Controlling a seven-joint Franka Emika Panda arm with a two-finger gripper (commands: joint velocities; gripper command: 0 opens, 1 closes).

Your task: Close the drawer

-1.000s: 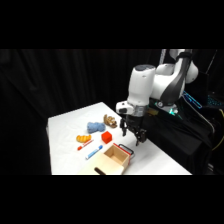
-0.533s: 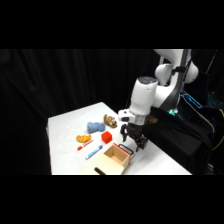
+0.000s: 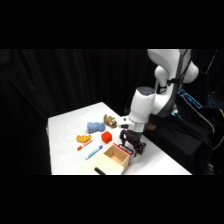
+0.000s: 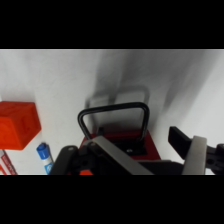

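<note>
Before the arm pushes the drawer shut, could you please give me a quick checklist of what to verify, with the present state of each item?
1. Gripper down at the drawer front: ok, it sits right beside the red-trimmed end.
2. Loop handle in the wrist view: ok, it stands just ahead of the fingers.
3. Fingers apart enough to straddle the handle: ok, they appear open.
4. Contact with the drawer front: cannot tell.
5. Red cube out of the push path: ok, it lies apart, to the side.
6. Blue marker clear of the drawer: cannot tell, it lies close alongside.
</note>
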